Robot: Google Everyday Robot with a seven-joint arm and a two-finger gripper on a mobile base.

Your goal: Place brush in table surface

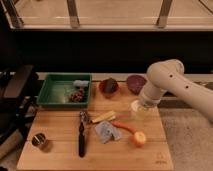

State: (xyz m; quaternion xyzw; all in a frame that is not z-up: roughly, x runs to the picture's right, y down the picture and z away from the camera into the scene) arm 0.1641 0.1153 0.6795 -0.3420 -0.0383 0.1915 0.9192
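The brush (81,136) lies flat on the table surface (60,152), a light-wood board. Its black handle points toward the front edge and its small greyish head is at the far end, next to a pale yellow stick (103,117). My gripper (142,105) is at the end of the white arm (172,85). It hangs over the board's right rear part, just above a pale cup (135,107), well to the right of the brush. Nothing shows in it.
A green tray (55,92) with small items stands at the board's back left. A dark red bowl (109,86) and a purple bowl (136,82) are at the back. A carrot (123,126), an orange ball (139,138), a grey-blue cloth (107,131) and a small tin (39,140) lie on the board.
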